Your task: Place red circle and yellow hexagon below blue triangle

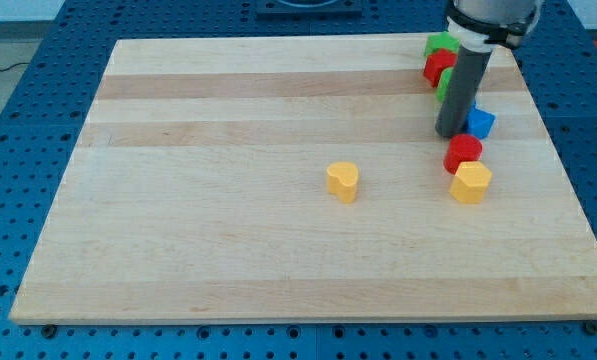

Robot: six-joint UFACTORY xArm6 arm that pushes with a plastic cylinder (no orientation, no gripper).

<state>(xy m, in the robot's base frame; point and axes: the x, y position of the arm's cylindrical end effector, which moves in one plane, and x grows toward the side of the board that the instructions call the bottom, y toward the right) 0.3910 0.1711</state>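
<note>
my tip [448, 134] down on the board [228, 250] at right, no fingers so nothing gripped, touching blue block [480, 122], shape half hidden, red circle [463, 152] and yellow hexagon [470, 183] just below, green [440, 44] and red block [436, 67] partly hidden behind rod upper right, yellow heart [343, 181] mid-frame

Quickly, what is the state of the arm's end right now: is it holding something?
My tip: a plain rod with no fingers, holding nothing; it stands just to the view's left of the blue triangle block, above the red round block.
</note>
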